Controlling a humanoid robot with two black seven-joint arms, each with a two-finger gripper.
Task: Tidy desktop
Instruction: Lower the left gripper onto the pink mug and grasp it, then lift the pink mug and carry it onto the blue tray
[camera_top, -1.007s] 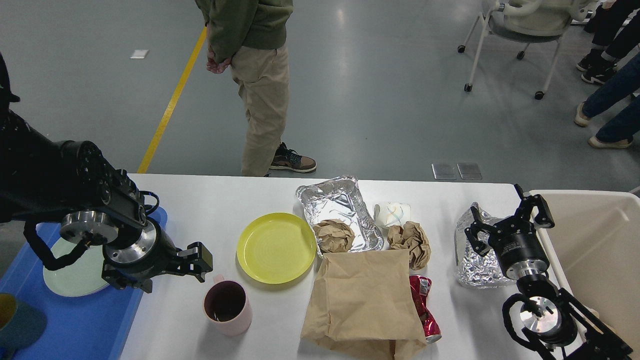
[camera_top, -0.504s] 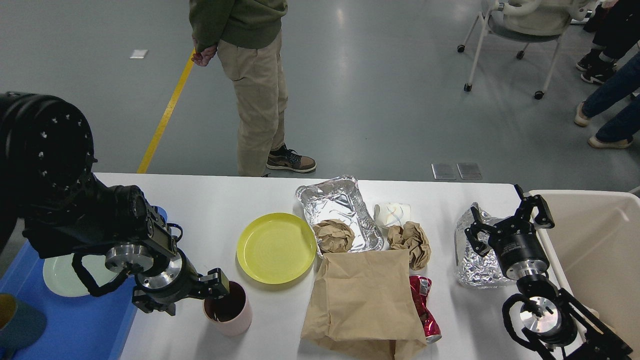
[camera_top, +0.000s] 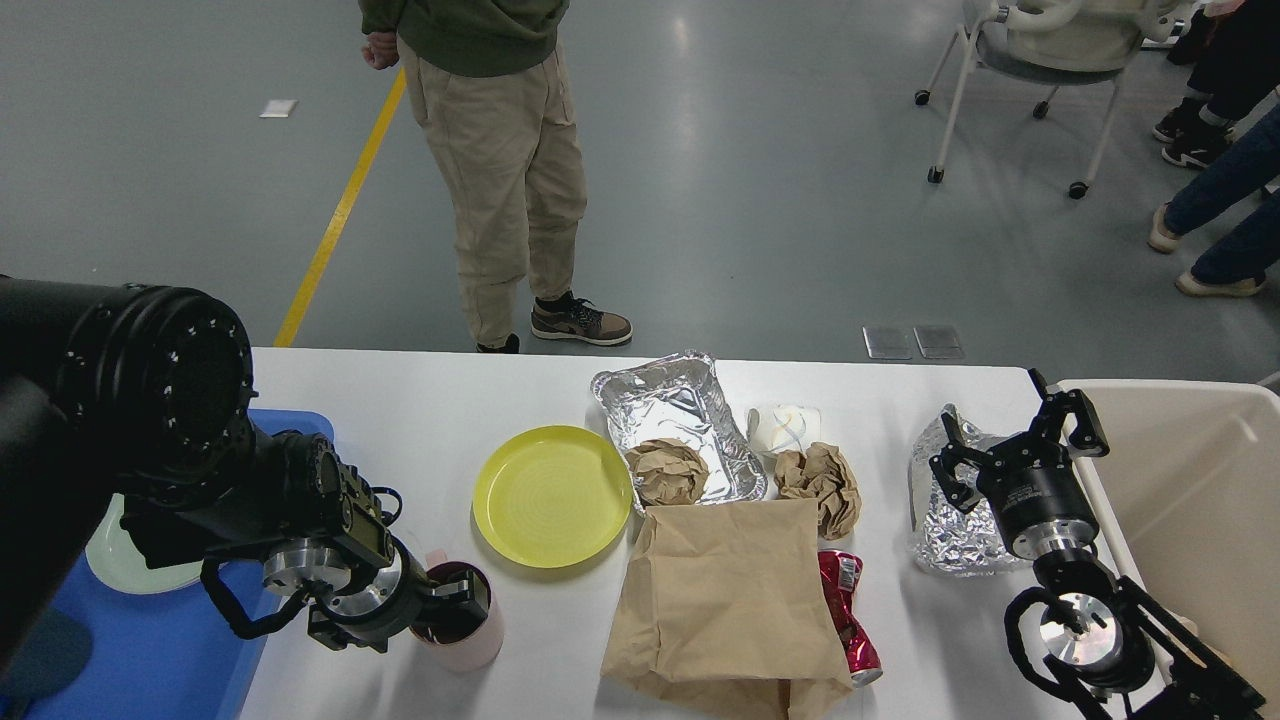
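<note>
The white desktop (camera_top: 420, 400) carries a pink mug (camera_top: 478, 640), a yellow plate (camera_top: 552, 495), a foil tray (camera_top: 680, 405) holding a crumpled paper ball (camera_top: 667, 470), a second paper ball (camera_top: 822, 480), a white cup (camera_top: 785, 425), a brown paper bag (camera_top: 725, 590), a crushed red can (camera_top: 845, 610) and crumpled foil (camera_top: 945, 535). My left gripper (camera_top: 458, 603) is at the mug's left rim, with a finger over its opening; its jaw gap is hidden. My right gripper (camera_top: 1015, 440) is open and empty, over the crumpled foil's right edge.
A blue tray (camera_top: 150, 650) with a pale green plate (camera_top: 125, 560) lies at the left edge, under my left arm. A beige bin (camera_top: 1200, 480) stands at the table's right end. A person (camera_top: 500, 170) stands behind the table.
My left arm has swung down and right, from beside the blue tray onto the pink mug. The person behind the table has shifted stance. The right arm has not moved.
</note>
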